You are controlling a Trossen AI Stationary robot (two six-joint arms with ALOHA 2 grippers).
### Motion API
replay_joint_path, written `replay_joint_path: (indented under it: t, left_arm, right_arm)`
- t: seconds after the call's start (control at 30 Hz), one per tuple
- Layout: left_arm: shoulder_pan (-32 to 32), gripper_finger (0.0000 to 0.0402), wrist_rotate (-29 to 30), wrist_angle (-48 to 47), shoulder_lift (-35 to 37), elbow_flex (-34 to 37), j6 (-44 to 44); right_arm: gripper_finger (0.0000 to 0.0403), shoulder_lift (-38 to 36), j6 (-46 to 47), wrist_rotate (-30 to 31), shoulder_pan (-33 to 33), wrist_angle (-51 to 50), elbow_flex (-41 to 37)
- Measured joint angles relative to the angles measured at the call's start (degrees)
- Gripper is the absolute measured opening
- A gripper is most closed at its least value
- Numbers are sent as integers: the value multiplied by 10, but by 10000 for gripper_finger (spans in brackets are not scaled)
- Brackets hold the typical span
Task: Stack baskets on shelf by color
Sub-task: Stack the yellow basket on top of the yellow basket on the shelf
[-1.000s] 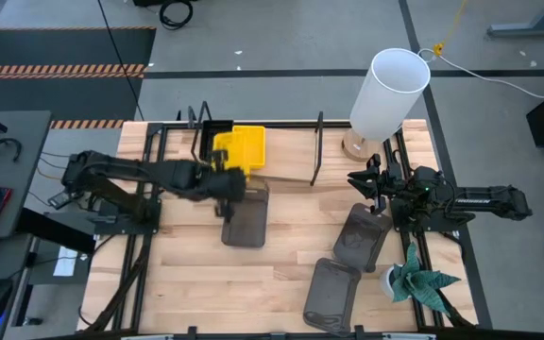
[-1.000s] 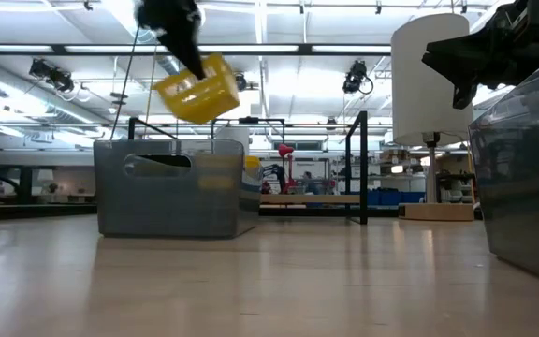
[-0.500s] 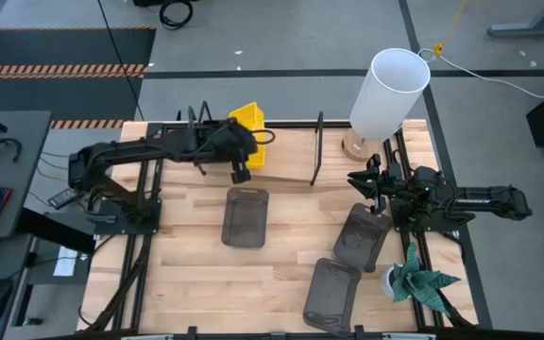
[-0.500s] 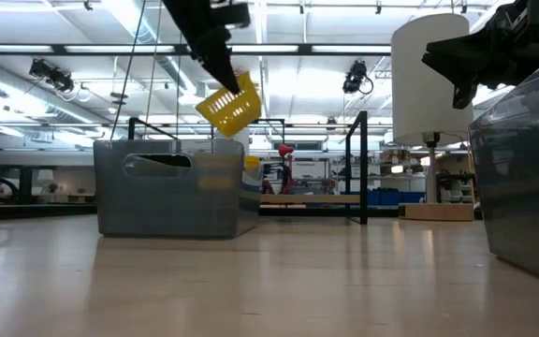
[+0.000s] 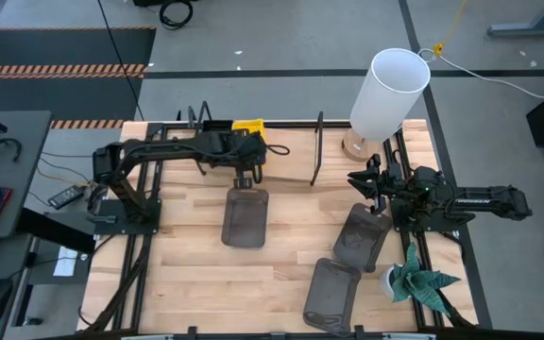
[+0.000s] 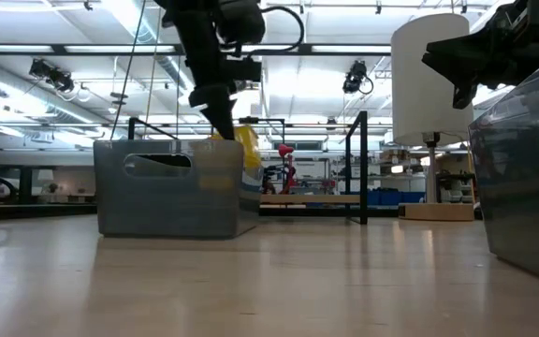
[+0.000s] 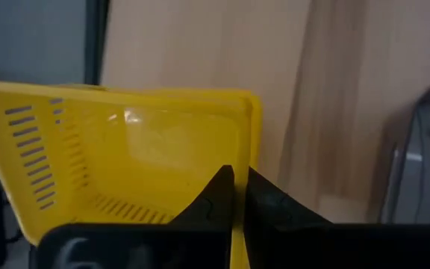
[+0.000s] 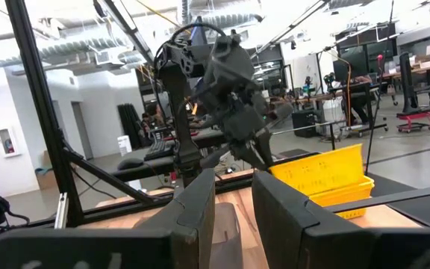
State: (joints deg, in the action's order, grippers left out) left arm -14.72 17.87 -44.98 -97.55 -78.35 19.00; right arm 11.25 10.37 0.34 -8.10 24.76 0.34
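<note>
Your left tool point(image 5: 246, 162) is pinching the yellow basket point(image 5: 248, 127), still lowering it onto the other yellow basket on the shelf point(image 5: 286, 161) at twelve o'clock; release comes next.

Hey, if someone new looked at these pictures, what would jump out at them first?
The bright yellow basket over the shelf at the table's far edge, pinched by its rim in the left claw. Next, the tall white lamp shade at the far right corner, with the right claw open above a dark grey basket.
</note>
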Motion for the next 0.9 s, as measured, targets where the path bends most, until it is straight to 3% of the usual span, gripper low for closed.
replay_joint_path:
  t: [0.33,0.7,0.9]
  left_arm:
    - [0,29,-1,-47,-1,0,-29]
    - [-2,185,-35,-17,-1,0,-27]
    - [3,209,-67,-27,-11,-1,-16]
  right_arm:
    - [97,0,0,0,0,0,0]
    - [96,0,0,0,0,0,0]
    - [96,0,0,0,0,0,0]
